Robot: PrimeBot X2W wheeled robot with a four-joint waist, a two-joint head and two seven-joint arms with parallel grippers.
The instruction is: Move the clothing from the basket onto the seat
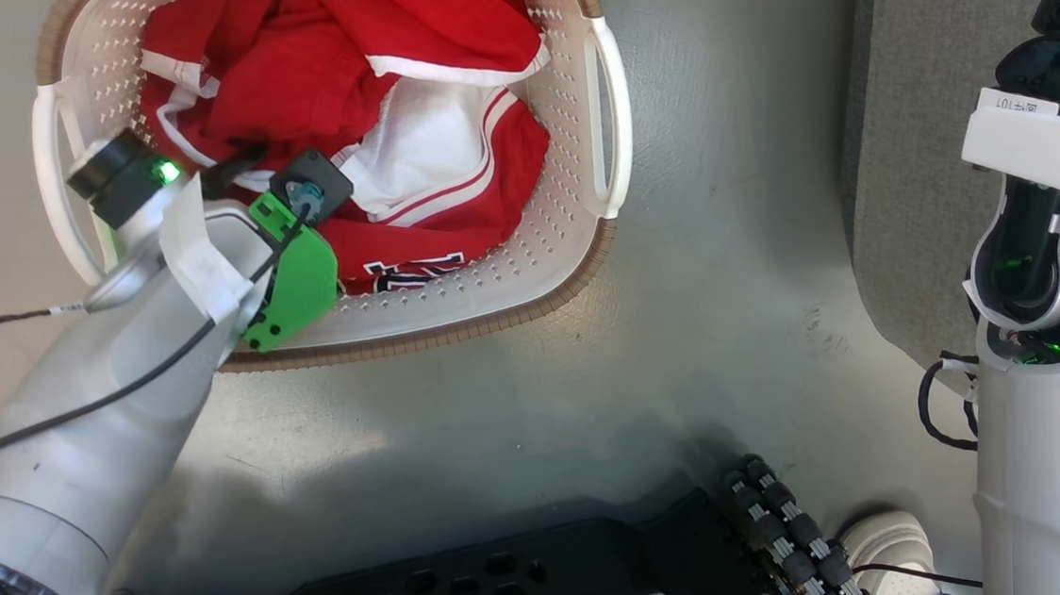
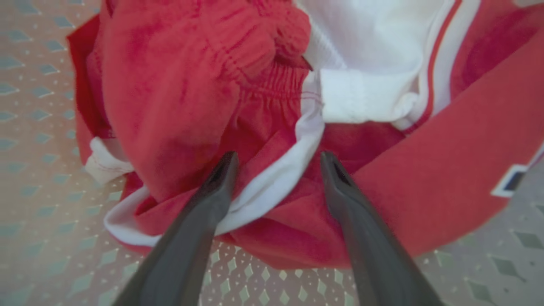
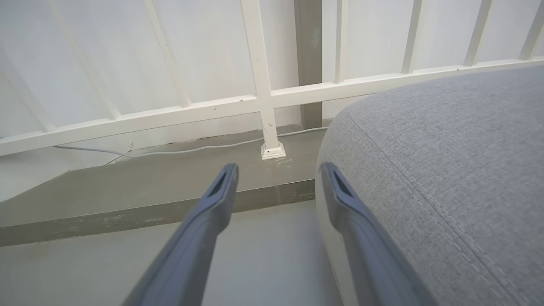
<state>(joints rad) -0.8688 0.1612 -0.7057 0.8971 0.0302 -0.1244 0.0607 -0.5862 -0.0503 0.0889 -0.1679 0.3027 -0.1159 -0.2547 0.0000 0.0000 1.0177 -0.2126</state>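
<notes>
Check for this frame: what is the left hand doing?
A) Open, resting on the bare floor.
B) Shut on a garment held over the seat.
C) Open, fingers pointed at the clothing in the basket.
C: the left hand has its fingers apart at the red clothing, which lies in the basket.

red-and-white clothing (image 1: 321, 64), cream perforated basket (image 1: 584, 207), grey seat (image 3: 446, 170)
</notes>
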